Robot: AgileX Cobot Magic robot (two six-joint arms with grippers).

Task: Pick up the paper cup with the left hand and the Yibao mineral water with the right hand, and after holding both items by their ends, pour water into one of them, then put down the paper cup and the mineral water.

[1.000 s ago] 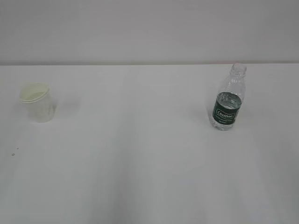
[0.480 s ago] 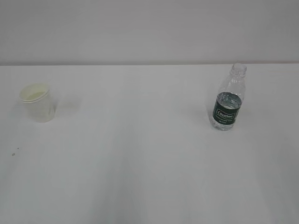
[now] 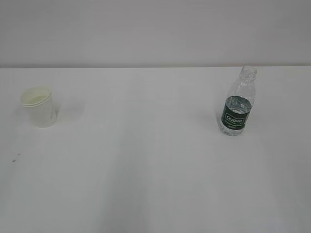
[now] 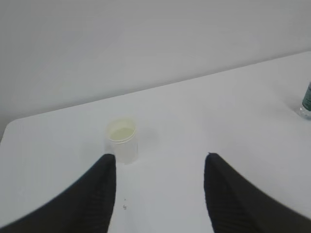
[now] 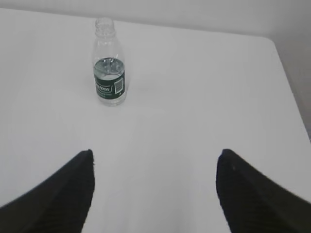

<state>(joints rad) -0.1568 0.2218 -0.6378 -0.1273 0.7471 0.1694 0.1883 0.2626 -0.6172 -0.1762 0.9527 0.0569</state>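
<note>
Exterior view: a white table (image 3: 155,170) meets a pale wall along a straight line across the upper third. 2 items stand on it, well apart. The cup (image 3: 40,106) sits at 9 o'clock of the frame, upright, its rim up and its pale yellowish inside visible. The bottle (image 3: 237,103) stands at 3 o'clock, upright, with no cap on its neck, a dark green label band with white lettering around its middle, and water reaching about to the top of the label. Neither arm appears in this view.

Left wrist view: the left gripper (image 4: 159,158) is open, its 2 black fingers (image 4: 95,194) spread at the bottom edge with nothing between them. The cup (image 4: 122,141) stands ahead at 12 o'clock of the left finger, apart from it and untouched. The bottle's base (image 4: 306,101) shows at the 3 o'clock edge of the frame.

Right wrist view: the right gripper (image 5: 154,153) is open wide, its 2 black fingers (image 5: 252,194) at the lower corners with bare table between them. The bottle (image 5: 110,63) stands ahead at 11 o'clock, upright, well apart from both fingers. The table's far right corner shows at 1 o'clock.
</note>
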